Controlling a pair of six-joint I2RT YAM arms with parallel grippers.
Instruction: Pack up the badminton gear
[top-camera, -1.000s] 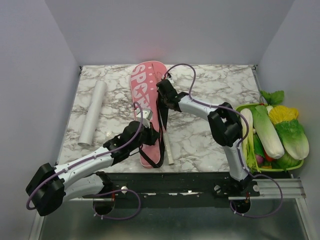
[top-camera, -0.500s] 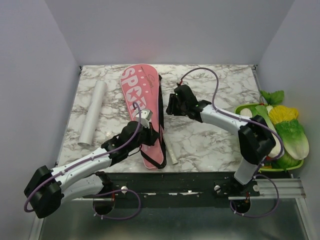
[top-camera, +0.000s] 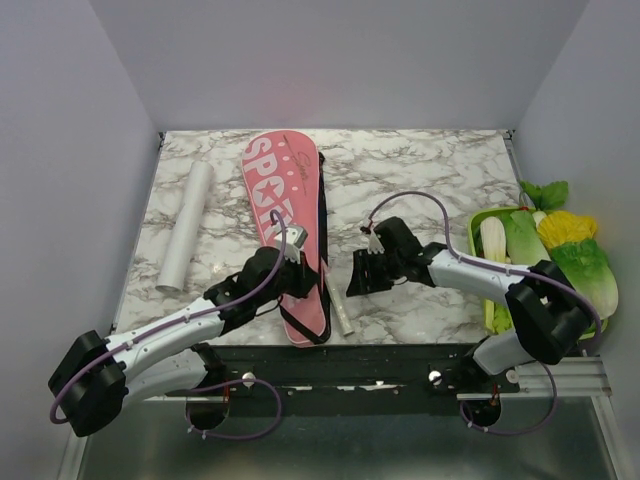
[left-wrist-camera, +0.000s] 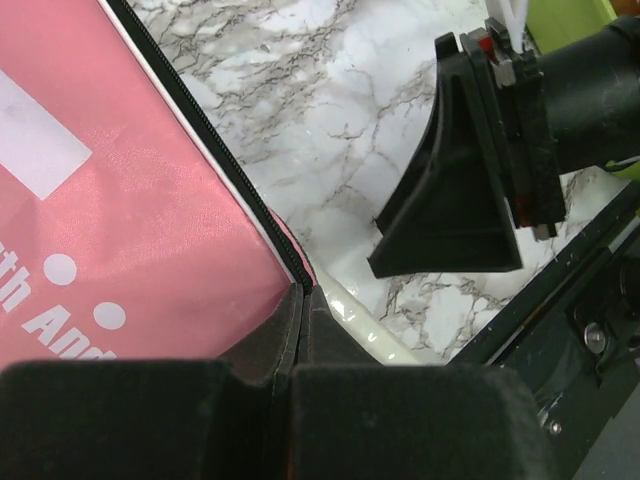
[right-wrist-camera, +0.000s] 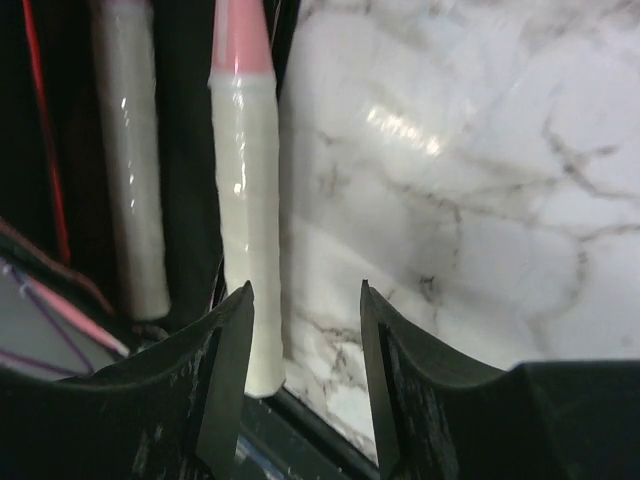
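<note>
The long pink bag (top-camera: 283, 190) with white "SPORT" lettering lies flat down the middle of the table. My left gripper (top-camera: 300, 268) is shut on its black-edged right side near the narrow end; the left wrist view shows the jaws (left-wrist-camera: 303, 295) pinched together at that edging, pink cloth (left-wrist-camera: 120, 200) to their left. A white racket handle (top-camera: 338, 308) sticks out of the bag toward the front edge. My right gripper (top-camera: 358, 283) hangs open just right of it; the handle (right-wrist-camera: 245, 200) lies beside its left finger, with nothing between the jaws. A second handle (right-wrist-camera: 130, 180) lies further left. The white tube (top-camera: 187, 225) lies at the left.
A green tray (top-camera: 487, 213) of toy vegetables (top-camera: 575, 260) sits at the right edge of the table. The table's front edge and black rail (top-camera: 380, 355) run just in front of both grippers. Bare marble lies between the bag and the tray.
The right gripper let go of the bag's upper part, opened and swung down toward the front edge beside the racket handle. The bag dropped flat and shifted left. The left gripper stayed shut.
</note>
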